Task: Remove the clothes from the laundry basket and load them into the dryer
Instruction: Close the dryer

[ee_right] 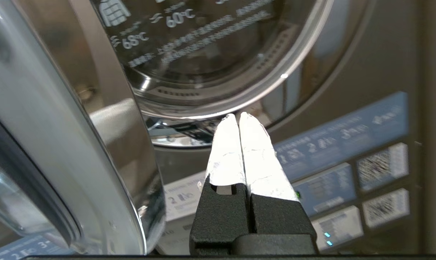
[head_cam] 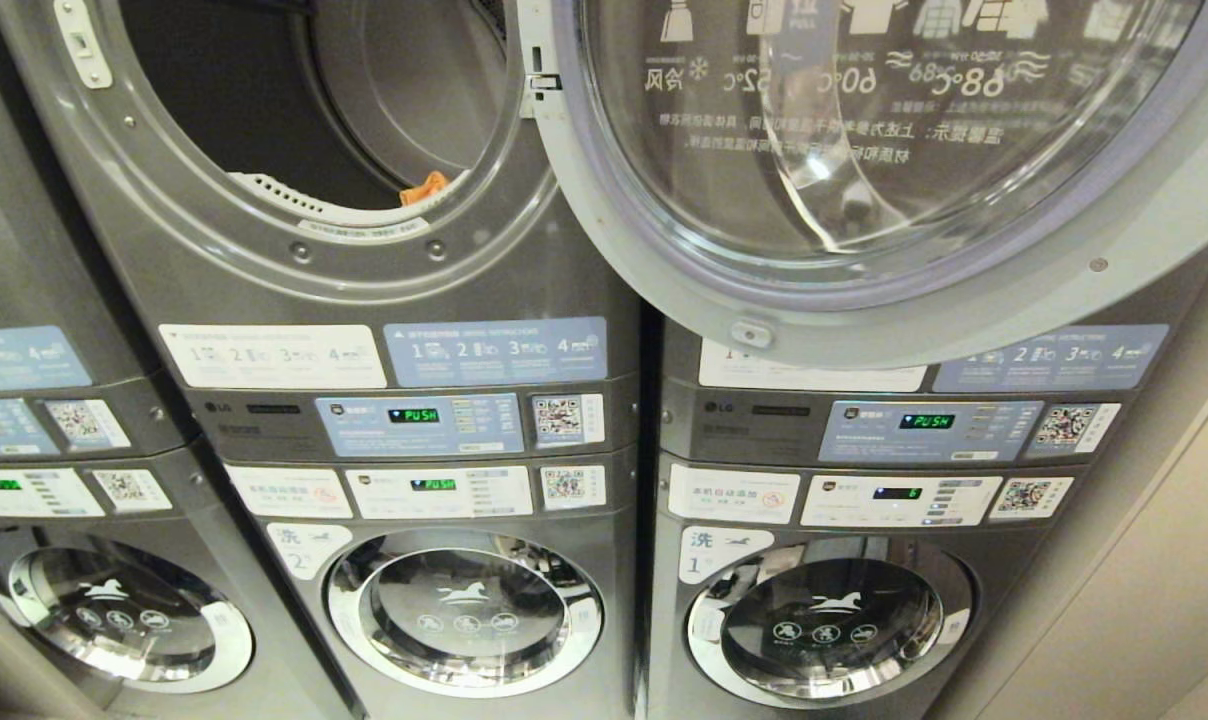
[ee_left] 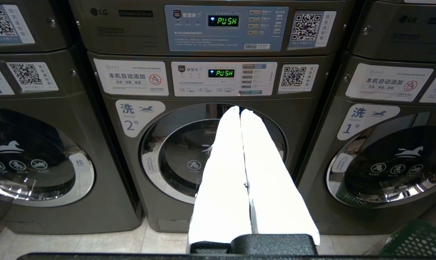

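Dryer (head_cam: 384, 290) upper unit of the middle stack, grey steel; door (head_cam: 864, 150) swung fully open to the right, glass printed with temperature icons; orange garment (head_cam: 424, 187) lying at the drum's front lip; green mesh laundry basket (ee_left: 416, 240) on the floor by the right-hand washer.

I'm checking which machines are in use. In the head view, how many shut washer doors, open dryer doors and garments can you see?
Shut washer doors: 3
Open dryer door: 1
Orange garment in the drum: 1
Total: 5
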You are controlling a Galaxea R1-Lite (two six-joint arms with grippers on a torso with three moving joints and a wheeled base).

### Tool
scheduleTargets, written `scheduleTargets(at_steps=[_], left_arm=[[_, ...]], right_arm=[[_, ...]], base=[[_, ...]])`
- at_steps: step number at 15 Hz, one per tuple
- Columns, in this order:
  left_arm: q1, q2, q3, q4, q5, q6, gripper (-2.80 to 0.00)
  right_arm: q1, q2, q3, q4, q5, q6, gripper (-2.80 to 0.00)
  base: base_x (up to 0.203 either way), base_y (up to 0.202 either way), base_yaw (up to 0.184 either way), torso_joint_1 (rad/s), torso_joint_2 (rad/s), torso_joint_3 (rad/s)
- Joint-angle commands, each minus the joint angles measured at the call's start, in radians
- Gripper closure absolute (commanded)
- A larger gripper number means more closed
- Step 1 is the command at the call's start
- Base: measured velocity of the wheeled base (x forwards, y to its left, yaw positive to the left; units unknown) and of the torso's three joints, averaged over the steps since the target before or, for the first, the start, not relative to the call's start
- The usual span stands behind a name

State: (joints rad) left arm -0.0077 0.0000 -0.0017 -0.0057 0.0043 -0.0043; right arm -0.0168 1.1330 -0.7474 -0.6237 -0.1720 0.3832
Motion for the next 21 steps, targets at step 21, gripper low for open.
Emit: scheduleTargets(at_steps=[21], left_arm=[[0.000,0.002,0.000,0.000,0.000,0.000,0.00]], right_arm=[[0.012,-0.280,0.240,-0.099,0.830,0.045,0.00]], base=[[0.000,0.000,0.000,0.000,0.00,0.000]])
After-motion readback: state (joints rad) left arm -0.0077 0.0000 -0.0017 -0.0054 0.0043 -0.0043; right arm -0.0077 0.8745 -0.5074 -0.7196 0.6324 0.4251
